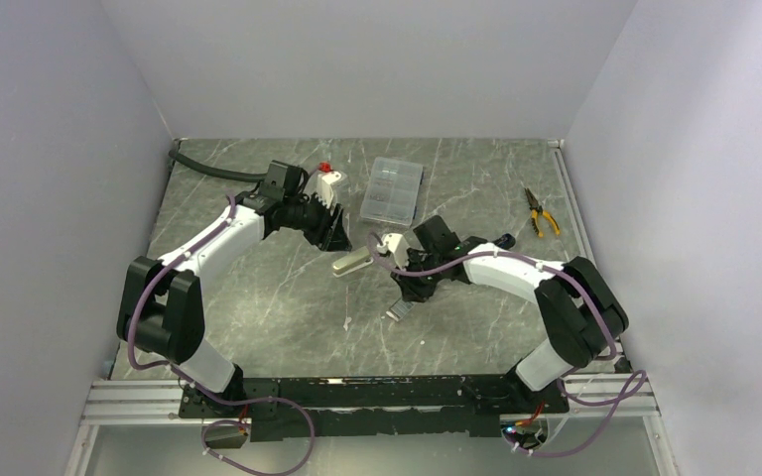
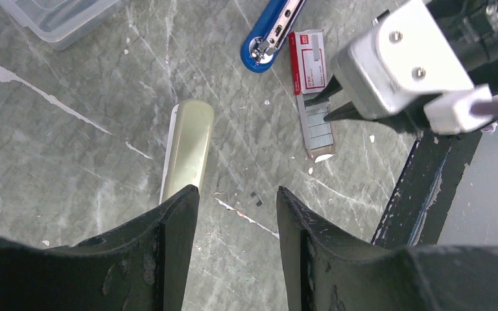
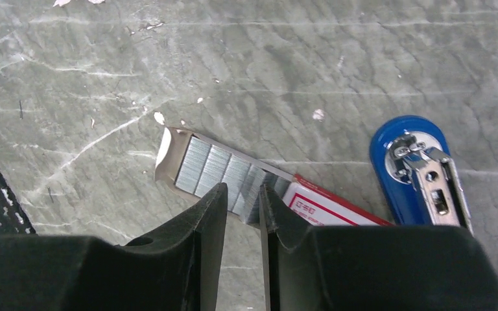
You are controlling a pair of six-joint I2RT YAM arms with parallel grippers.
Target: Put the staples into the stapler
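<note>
Working over a grey table. Above its middle, the left gripper, jaws part open and empty, hanging over bare tabletop just beside a cream piece lying flat. To the right of that, the right gripper, down over the tray with its tips at the end nearest the box, jaws nearly together with a narrow gap. Cannot tell whether pinching a strip or merely straddling one. At the far side, well apart from the job, a clear case and pliers. Near the box, a blue stapler, lying flat with its metal inside facing up, apart from the tray. In the tray, the staples, silvery strips side by side, none seen raised. Judged as the pick-up step: getting one strip out of the tray, with loading not yet begun. Calls next for a firm nip on a single strip, a straight lift clear of the tray wall, then a carry to the stapler and a lengthwise drop into its channel. Worth keeping the strip level, being likely to snap or slip if squeezed askew.
</note>
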